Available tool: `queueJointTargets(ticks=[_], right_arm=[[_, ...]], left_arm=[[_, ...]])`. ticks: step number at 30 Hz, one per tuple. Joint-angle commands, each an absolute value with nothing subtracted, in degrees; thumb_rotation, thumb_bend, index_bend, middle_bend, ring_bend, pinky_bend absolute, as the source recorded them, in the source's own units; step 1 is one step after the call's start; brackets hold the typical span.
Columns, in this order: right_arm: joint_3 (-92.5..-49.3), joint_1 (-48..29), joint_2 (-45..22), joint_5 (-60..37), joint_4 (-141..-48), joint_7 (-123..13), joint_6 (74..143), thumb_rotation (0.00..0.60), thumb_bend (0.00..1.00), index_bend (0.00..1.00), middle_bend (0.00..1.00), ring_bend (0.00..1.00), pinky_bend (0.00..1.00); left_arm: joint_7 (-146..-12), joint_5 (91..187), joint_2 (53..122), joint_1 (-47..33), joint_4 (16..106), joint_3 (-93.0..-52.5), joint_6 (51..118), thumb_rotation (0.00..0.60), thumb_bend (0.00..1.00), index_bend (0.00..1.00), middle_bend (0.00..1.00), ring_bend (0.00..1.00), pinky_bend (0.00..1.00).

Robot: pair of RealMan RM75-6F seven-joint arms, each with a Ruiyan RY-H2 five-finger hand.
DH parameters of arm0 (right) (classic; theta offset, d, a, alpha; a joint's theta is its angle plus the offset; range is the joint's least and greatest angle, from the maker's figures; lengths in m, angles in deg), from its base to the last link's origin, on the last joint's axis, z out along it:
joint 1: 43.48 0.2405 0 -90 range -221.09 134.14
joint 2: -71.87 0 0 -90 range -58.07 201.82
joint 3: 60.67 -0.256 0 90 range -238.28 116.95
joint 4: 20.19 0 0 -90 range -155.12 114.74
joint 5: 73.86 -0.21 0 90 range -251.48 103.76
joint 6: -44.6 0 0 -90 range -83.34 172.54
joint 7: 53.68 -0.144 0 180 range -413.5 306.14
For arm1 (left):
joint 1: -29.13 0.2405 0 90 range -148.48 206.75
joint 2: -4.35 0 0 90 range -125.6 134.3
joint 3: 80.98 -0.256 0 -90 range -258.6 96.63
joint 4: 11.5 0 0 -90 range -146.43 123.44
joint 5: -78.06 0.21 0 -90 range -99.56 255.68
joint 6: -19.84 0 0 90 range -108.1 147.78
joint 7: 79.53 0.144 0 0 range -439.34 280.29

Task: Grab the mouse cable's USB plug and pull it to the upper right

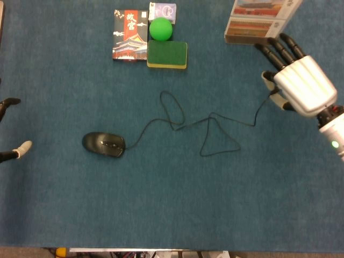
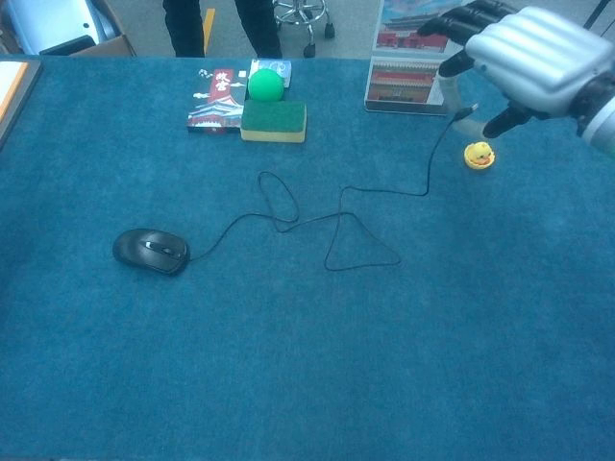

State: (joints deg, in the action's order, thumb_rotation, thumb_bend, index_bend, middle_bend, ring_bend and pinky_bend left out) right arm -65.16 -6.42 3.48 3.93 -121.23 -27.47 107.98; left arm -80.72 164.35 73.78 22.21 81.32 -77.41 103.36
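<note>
At the far left edge of the head view only dark fingertips of the left hand (image 1: 12, 129) show, one tipped pale, and whether it is open or closed cannot be told; on the blue table (image 1: 80, 204) the black mouse (image 1: 103, 144) lies left of centre, and its cable (image 1: 177, 121) runs rightward from it, makes a tall narrow loop, crosses itself, then forms a triangular loop near the middle before rising toward the upper right; at the back of the table a dark illustrated box (image 1: 130, 35) lies flat, with a small white card (image 1: 163, 11) just beside it, a green ball (image 1: 160, 28) in front of the card and a green sponge (image 1: 167, 55) with a yellow underside touching the ball's near side; further right a stand of picture cards (image 1: 257, 21) sits at the back edge; the right hand (image 1: 296, 80) hangs raised in the upper right, silver back upward, dark fingers stretched toward the card stand, with the thumb tucked beneath, where it pinches the cable's end; the USB plug (image 2: 465, 112) shows only as a small dark tip under the palm in the chest view, lifted clear of the table; a little yellow duck toy (image 2: 479, 155) sits on the table just below the hand, apart from the cable.
</note>
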Motion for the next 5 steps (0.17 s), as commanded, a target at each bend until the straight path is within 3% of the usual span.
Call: queueJointTargets(ticks=[1, 5], right_arm=[[-65.0, -7.18, 4.01, 4.55, -121.66, -27.89, 108.77, 0.6, 0.3, 0.71, 0.1, 0.0, 0.01], [-64.94, -7.92, 4.35, 5.39, -121.8, -28.36, 109.53, 0.6, 0.3, 0.71, 0.1, 0.0, 0.01]], left_arm=[[-79.83, 164.43, 73.79, 22.01, 82.06, -77.48, 103.23, 0.6, 0.02, 0.25, 0.0, 0.0, 0.0], [-78.96, 164.4, 73.51, 21.98, 82.86, -77.52, 103.4, 0.6, 0.02, 0.25, 0.0, 0.0, 0.0]])
